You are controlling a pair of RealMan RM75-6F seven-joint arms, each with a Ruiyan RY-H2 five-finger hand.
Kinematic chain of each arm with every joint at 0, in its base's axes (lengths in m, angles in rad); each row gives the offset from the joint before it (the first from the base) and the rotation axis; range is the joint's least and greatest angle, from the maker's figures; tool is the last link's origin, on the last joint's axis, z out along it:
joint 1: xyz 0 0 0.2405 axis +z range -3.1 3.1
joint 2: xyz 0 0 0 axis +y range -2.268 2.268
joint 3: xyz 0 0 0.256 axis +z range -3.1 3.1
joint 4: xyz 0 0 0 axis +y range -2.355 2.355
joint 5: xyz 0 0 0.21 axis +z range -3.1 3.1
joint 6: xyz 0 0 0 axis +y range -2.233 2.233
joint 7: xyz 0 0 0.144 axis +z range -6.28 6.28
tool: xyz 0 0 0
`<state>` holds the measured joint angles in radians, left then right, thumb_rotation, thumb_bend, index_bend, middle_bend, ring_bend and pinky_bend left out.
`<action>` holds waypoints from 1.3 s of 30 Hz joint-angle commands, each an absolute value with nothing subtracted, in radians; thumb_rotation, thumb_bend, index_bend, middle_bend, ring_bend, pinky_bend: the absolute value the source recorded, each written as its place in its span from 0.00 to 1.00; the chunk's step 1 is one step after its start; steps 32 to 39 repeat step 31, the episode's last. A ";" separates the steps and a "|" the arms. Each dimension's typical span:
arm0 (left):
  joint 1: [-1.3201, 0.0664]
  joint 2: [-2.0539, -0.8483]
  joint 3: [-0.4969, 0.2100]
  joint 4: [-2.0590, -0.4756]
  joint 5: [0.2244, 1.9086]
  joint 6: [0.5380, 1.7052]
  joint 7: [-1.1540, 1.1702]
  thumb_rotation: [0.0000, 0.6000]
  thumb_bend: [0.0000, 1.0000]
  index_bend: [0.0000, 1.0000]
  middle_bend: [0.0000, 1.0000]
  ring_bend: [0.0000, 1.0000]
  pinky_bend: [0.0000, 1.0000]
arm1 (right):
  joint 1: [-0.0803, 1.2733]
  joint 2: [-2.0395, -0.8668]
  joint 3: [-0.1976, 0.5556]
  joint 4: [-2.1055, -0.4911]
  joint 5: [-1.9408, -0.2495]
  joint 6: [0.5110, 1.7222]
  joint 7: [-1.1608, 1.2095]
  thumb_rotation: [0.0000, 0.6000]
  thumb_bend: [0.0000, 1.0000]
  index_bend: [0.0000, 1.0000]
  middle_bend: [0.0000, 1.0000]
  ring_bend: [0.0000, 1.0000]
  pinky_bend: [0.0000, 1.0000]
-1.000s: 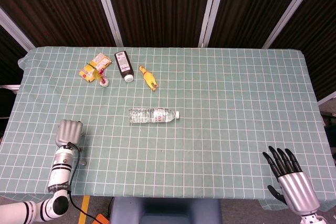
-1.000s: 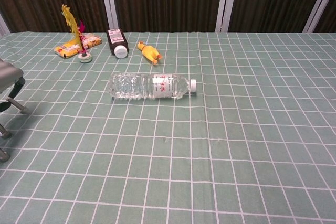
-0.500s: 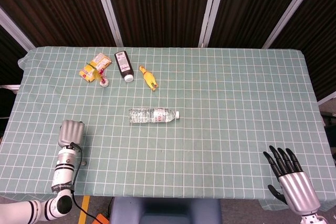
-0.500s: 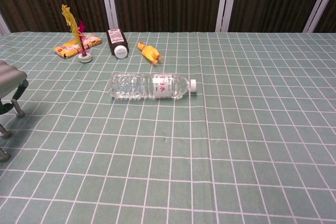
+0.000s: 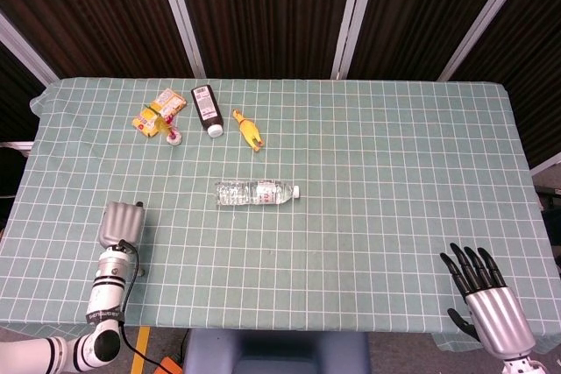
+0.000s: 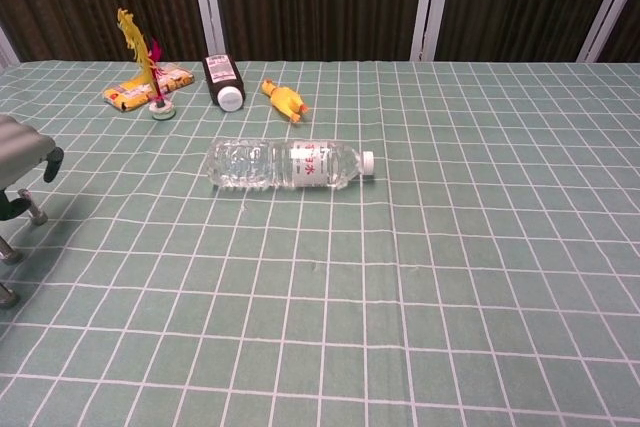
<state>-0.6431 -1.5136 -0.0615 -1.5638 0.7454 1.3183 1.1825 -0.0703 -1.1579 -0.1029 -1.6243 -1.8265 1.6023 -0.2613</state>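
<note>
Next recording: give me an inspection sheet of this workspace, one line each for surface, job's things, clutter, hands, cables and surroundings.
Surface: table under a green cloth with a white grid, lying flat.
Job's things: clear plastic water bottle with a white cap, on its side mid-table, cap toward the right hand's side, untouched.
Clutter: far left, a dark brown bottle with a white label lying down, a yellow rubber chicken toy, a yellow snack packet and a feathered shuttlecock standing upright.
Hands: left hand over the near left of the cloth, holding nothing, finger state unclear; right hand at the near right edge, fingers spread, empty.
Cables: a thin black cable along the left forearm.
Surroundings: dark corrugated panels with white strips.
</note>
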 commanded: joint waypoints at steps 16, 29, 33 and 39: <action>-0.163 -1.428 0.223 -1.511 1.739 1.791 0.090 1.00 0.36 0.00 0.00 0.00 0.11 | -0.053 -1.145 -0.069 -1.654 -1.746 1.561 -0.256 1.00 0.28 0.00 0.00 0.00 0.00; -0.143 -1.376 0.192 -1.532 1.710 1.679 0.130 1.00 0.35 0.00 0.00 0.00 0.00 | -0.053 -1.131 -0.067 -1.656 -1.743 1.574 -0.226 1.00 0.28 0.00 0.00 0.00 0.00; -0.142 -1.369 0.188 -1.545 1.711 1.664 0.136 1.00 0.35 0.00 0.00 0.00 0.00 | -0.054 -1.133 -0.068 -1.654 -1.746 1.577 -0.230 1.00 0.28 0.00 0.00 0.00 0.00; -0.142 -1.369 0.188 -1.545 1.711 1.664 0.136 1.00 0.35 0.00 0.00 0.00 0.00 | -0.054 -1.133 -0.068 -1.654 -1.746 1.577 -0.230 1.00 0.28 0.00 0.00 0.00 0.00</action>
